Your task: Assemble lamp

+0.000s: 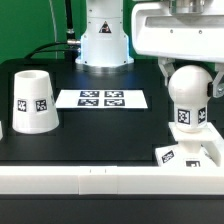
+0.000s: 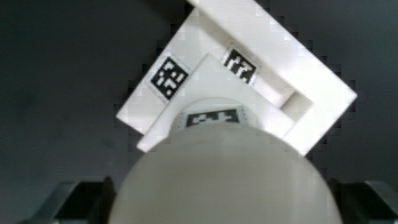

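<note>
The round-headed white bulb (image 1: pixel 188 100) stands upright over the small square stepped base (image 1: pixel 190 155) at the exterior view's right. My gripper (image 1: pixel 190 72) is shut on the bulb's head, with one dark finger on each side. In the wrist view the bulb (image 2: pixel 222 165) fills the foreground between my fingers (image 2: pixel 80 205). Its tagged stem points down at the middle of the base (image 2: pixel 267 75). I cannot tell whether the stem is seated in the base. The tapered cup-like shade (image 1: pixel 35 100) stands alone, mouth down, at the exterior view's left.
The marker board (image 1: pixel 102 99) lies flat on the black table between the shade and the bulb. The arm's white pedestal (image 1: pixel 104 35) stands behind it. A white wall (image 1: pixel 100 180) runs along the table's front edge, right beside the base.
</note>
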{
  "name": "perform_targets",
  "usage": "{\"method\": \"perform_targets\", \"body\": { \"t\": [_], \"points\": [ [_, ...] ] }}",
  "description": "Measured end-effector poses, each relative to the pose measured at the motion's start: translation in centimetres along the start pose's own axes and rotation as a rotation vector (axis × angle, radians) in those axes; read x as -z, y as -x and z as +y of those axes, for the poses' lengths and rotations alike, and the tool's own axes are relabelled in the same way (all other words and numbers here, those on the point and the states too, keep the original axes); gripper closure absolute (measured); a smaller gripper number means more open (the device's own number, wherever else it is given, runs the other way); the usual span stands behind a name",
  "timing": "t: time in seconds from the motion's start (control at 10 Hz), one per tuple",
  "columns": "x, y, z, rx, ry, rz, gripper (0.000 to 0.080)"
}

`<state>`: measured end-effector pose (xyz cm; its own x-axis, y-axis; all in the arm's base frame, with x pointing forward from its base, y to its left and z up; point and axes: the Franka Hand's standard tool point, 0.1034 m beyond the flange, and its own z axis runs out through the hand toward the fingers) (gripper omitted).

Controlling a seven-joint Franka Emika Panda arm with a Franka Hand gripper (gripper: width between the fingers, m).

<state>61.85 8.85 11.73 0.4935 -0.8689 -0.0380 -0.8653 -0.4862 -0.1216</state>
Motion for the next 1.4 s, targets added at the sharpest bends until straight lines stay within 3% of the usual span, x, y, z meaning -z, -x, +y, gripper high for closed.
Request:
{"method": "perform_targets", "body": {
  "t": [0.2, 0.3, 0.5, 1.4],
  "points": [
    [0.0, 0.13, -0.05, -0.066, -0.001, -0.008, 0.0222],
    [-0.05, 0.4, -0.17, -0.137, -0.007, -0.02, 0.0145],
    [-0.08, 0.42, -0.16, -0.037, -0.007, -0.021, 0.0112],
    [0.01, -0.41, -0.62, 0.825, -0.017, -0.015, 0.0101]
  ]
}}
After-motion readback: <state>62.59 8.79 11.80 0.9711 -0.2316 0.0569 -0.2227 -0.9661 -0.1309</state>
